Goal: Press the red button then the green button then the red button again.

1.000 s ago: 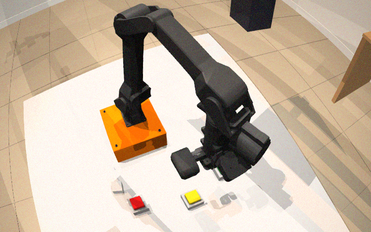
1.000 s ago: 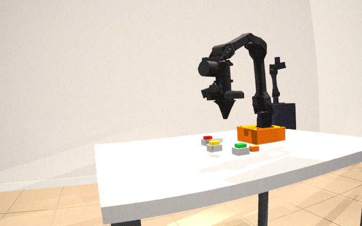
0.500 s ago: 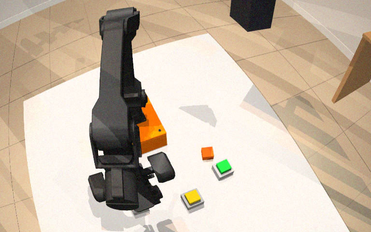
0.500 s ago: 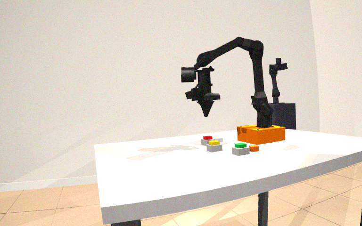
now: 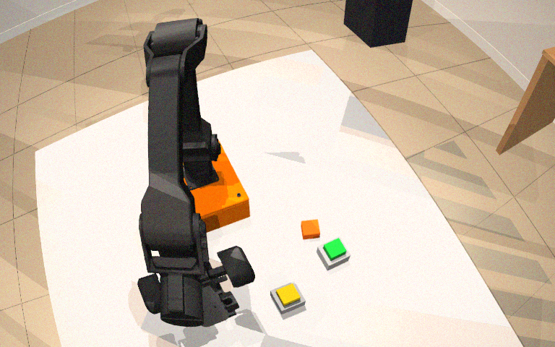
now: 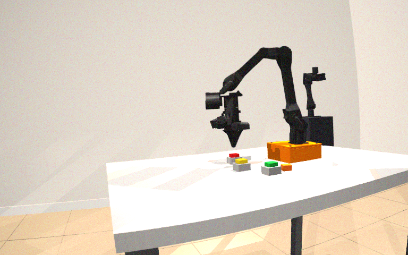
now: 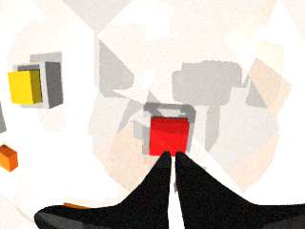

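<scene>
The red button (image 6: 234, 155) (image 7: 170, 135) sits on its grey base near the table's front; in the top view the arm hides it. My gripper (image 6: 233, 145) (image 7: 172, 156) is shut and empty, pointing straight down. Its tips hang a short way above the red button, not touching it. The green button (image 5: 334, 248) (image 6: 270, 163) stands to the right, clear of the gripper. The yellow button (image 5: 287, 293) (image 6: 241, 160) (image 7: 26, 87) stands between the red and green ones.
A small orange block (image 5: 310, 228) (image 6: 286, 167) (image 7: 8, 158) lies beside the green button. A small pale block (image 6: 247, 157) lies just beside the red button. The arm's orange base (image 5: 222, 200) (image 6: 296, 151) stands behind them on the white table (image 5: 368, 183) (image 6: 180, 195).
</scene>
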### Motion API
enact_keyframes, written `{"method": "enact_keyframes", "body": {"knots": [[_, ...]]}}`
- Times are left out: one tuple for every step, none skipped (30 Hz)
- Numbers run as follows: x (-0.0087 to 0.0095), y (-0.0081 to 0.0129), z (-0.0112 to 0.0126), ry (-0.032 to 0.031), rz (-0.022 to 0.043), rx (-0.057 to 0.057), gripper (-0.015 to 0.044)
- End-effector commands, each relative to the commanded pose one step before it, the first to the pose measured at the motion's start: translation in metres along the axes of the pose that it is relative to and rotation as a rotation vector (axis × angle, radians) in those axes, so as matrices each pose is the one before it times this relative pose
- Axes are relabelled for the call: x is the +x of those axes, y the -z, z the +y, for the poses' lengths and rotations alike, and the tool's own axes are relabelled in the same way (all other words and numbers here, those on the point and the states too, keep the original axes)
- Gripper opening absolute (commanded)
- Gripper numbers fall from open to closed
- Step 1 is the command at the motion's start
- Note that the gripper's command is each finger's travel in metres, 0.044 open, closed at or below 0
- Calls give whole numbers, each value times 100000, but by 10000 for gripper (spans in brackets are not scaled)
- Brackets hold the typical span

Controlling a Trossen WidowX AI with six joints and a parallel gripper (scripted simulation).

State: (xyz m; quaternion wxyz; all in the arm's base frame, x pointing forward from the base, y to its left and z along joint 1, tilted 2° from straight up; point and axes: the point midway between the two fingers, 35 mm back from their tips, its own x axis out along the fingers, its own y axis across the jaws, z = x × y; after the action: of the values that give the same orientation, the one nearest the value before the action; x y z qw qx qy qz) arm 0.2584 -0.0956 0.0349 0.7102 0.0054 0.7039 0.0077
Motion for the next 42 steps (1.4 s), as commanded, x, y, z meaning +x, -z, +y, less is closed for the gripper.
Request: {"method": "enact_keyframes", "body": {"knots": [[643, 102, 33, -91, 136, -335, 20], [165, -6, -2, -1, 0, 0, 20], [165, -5, -2, -1, 0, 0, 20], [165, -4, -1, -1, 1, 0, 20], [165, -2, -1, -1, 1, 0, 20], [164, -1, -1, -1, 1, 0, 20], [164, 0, 0, -1, 1, 0, 20], [164, 1, 0, -1, 1, 0, 20], [163, 2, 1, -1, 1, 0, 20], [163, 3, 1, -1, 1, 0, 20], [163, 4, 2, -1, 1, 0, 20], [162, 5, 2, -1, 1, 0, 20], [162, 6, 2, -1, 2, 0, 20], [162, 7, 3, -1, 2, 0, 20], [161, 8, 3, -1, 2, 0, 20], [161, 9, 4, -1, 2, 0, 20], [161, 10, 4, -1, 2, 0, 20], [132, 9, 4, -1, 2, 0, 20], [79, 6, 2, -1, 1, 0, 20], [26, 2, 1, 0, 0, 0, 20], [0, 0, 0, 0, 0, 0, 20], [0, 0, 0, 0, 0, 0, 20], [0, 0, 0, 0, 0, 0, 20], [0, 0, 0, 0, 0, 0, 20], [0, 0, 0, 0, 0, 0, 20], [0, 0, 0, 0, 0, 0, 20], [0, 0, 0, 0, 0, 0, 20], [0, 0, 0, 0, 0, 0, 20], [0, 0, 0, 0, 0, 0, 20], [0, 0, 0, 0, 0, 0, 20], [0, 0, 0, 0, 0, 0, 20], [0, 0, 0, 0, 0, 0, 20], [0, 0, 0, 0, 0, 0, 20], [0, 0, 0, 0, 0, 0, 20], [0, 0, 0, 0, 0, 0, 20], [0, 0, 0, 0, 0, 0, 20], [0, 0, 0, 0, 0, 0, 20], [0, 0, 0, 0, 0, 0, 20], [0, 0, 0, 0, 0, 0, 20], [-439, -256, -104, 326, -784, 62, 20], [-780, 18, 11, -113, 116, -116, 20], [-1167, 78, 32, -121, 297, -25, 20]]}}
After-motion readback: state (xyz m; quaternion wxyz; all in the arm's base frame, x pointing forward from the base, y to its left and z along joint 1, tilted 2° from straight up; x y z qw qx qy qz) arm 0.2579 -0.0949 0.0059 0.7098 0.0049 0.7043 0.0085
